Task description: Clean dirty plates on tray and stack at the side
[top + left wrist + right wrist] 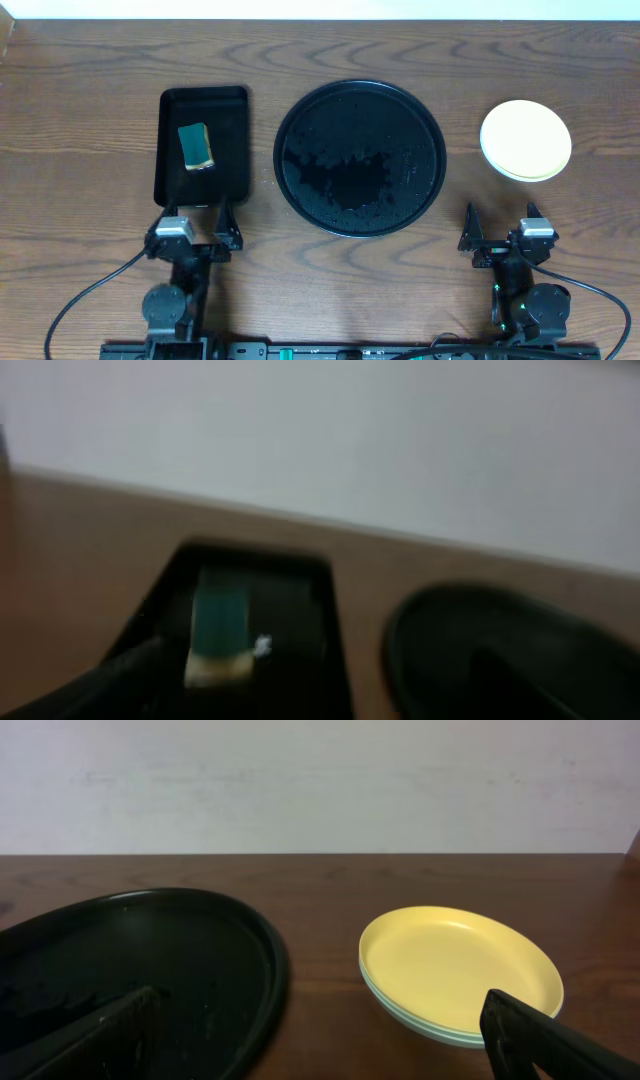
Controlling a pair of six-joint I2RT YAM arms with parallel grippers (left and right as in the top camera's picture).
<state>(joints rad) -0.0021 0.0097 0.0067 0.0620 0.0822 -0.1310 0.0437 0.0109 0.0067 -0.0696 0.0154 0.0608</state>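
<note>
The three plates [526,140] sit in one stack on the wooden table [100,100], at the far right. The pale yellow one is on top. In the right wrist view, mint-blue rims show just beneath it. The stack stands to the right of the round tray [320,110], near it but not touching.

The round tray lies in the middle of the table. Its glossy black surface is speckled with wet drops and patches, thickest around the centre.

To the left of it, close by but apart, lies the rectangular tray [228,150]. A sponge [196,146] with a green top rests in it, around the middle.

The left gripper [195,218] hovers at the near edge of the rectangular tray. Its jaws are spread wide and hold nothing. Its own camera is badly blurred, so this is read from the overhead view. That blurred view appears to show the sponge ahead and the round tray off to the right.

The right gripper [500,225] hangs over bare table on the near right, nearer than the stack of plates and well clear of it. Its fingers [100,1032] are far apart at the bottom corners of its wrist view and grip nothing. The plates and the tray's rim show between them, farther off.
</note>
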